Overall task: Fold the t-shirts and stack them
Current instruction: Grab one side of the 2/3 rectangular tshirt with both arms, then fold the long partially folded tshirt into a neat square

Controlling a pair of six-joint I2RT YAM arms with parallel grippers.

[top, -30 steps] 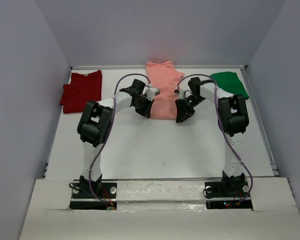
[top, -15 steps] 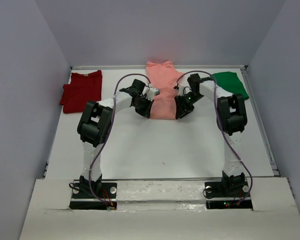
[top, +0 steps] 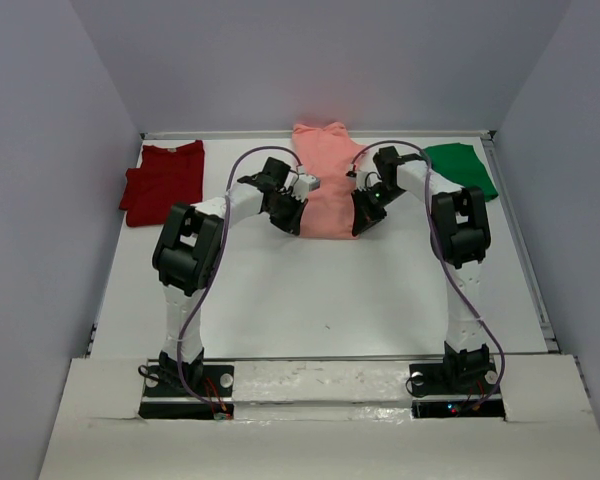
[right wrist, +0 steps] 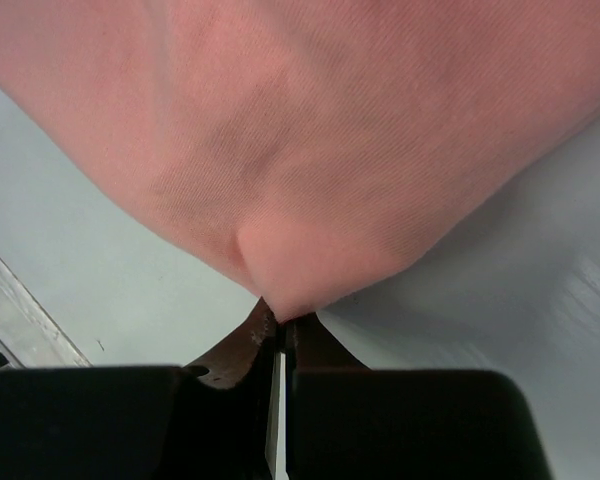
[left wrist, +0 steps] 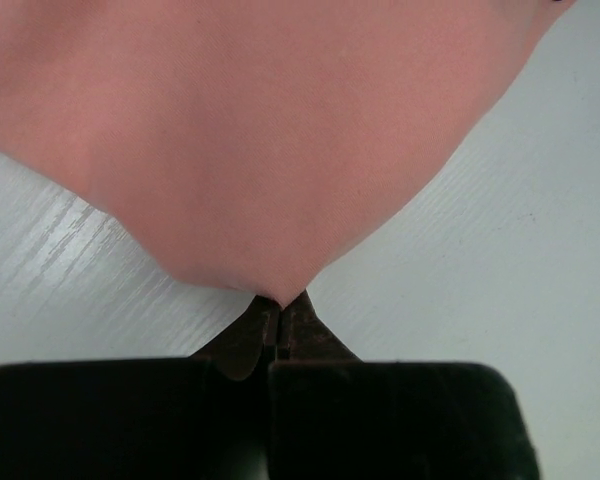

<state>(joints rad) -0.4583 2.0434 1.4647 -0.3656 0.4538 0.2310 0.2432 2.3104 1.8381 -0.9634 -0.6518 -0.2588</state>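
Pink cloth fills both wrist views. The pink shirt [top: 325, 170] lies at 12 o'clock on the table [top: 310, 300], collar at the far end and hem at the near end. The left gripper [left wrist: 278, 318] is pinched tight on the hem corner at about 7 o'clock of the shirt. The right gripper [right wrist: 280, 325] is pinched tight on the corner at about 5 o'clock. In each wrist view the cloth draws to a point between closed jaws. The red shirt [top: 163, 182] lies at 10 o'clock and the green shirt [top: 462, 168] at 2 o'clock, both well apart from the grippers.

Judging by how it drapes and puckers, the pink shirt is light, limp and not fragile. It will likely sag between two grips and drag across the table rather than hold a shape. Thin fabric may slip from a shallow pinch, so the corners, where the hem layers double, look the best places to hold. Both grips should move evenly to keep the fold edge straight.

No container is in view.
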